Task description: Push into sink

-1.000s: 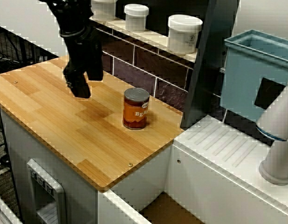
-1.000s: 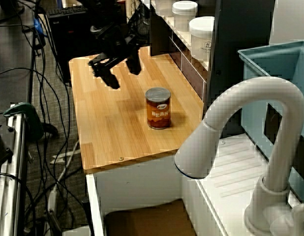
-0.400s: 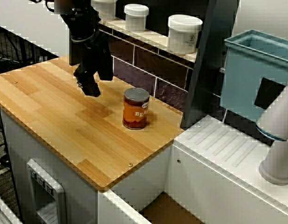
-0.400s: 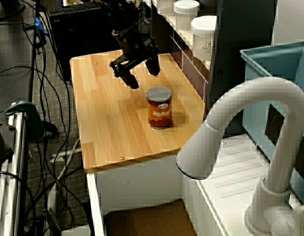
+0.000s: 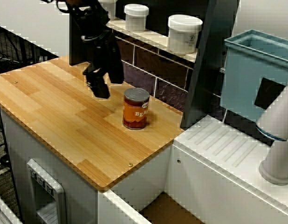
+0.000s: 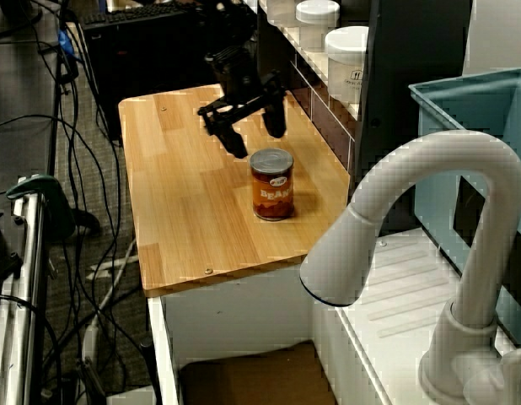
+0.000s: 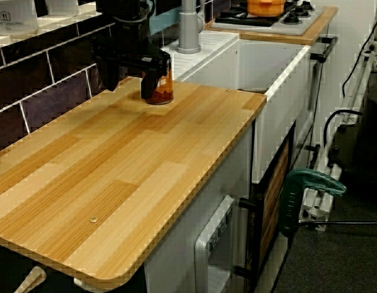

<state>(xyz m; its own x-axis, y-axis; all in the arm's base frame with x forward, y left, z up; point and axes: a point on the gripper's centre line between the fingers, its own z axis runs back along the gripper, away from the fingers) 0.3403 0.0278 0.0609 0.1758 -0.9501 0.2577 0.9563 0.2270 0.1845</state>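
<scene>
Sink (image 6: 244,371): recessed basin, white walls, brown floor, at the near end of the wooden worktop (image 5: 65,121), below its edge.
Can (image 5: 135,108): orange label, upright on the worktop near the back wall, well short of the sink.
Pincer (image 6: 254,139): black, fingers spread wide, empty, hovering just behind the can, apart from it.
White jars (image 5: 183,33): on the tiled ledge behind.

White lidded jars (image 5: 184,33) line the tiled ledge; a light blue bin (image 5: 256,74) stands beside a curved white faucet (image 6: 429,253).
</scene>
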